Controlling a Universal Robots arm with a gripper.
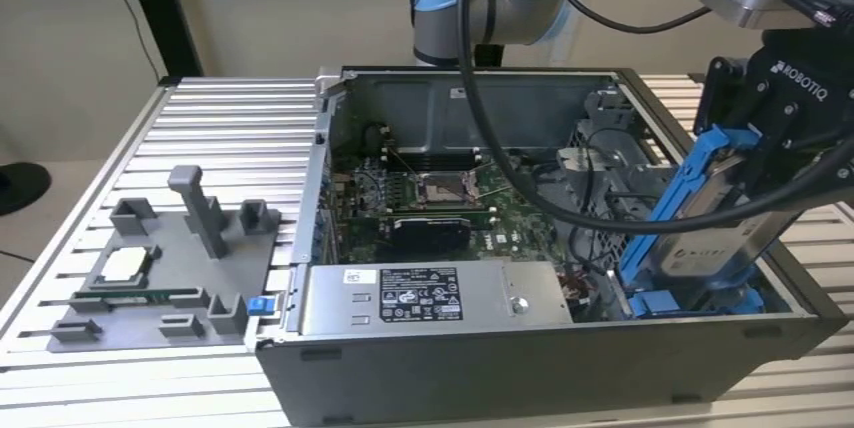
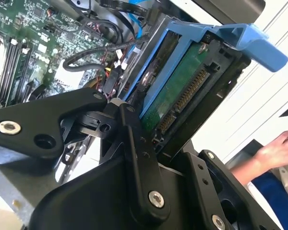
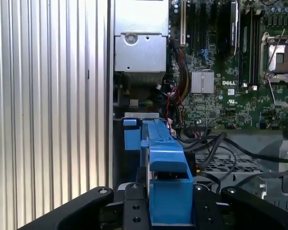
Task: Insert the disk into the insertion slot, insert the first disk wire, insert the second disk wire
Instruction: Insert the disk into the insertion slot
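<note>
Black gripper [image 1: 747, 153] fingers clamped on flat silver-grey disk [image 1: 710, 244] in blue plastic carrier, tilted, lower end at blue-railed insertion slot [image 1: 674, 305].

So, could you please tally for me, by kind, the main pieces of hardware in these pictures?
disk in its blue carrier, clamped in the pincer: 1
open computer case: 1
grey power-supply box: 1
grey parts fixture on the table beside the case: 1
Total: 4
</note>
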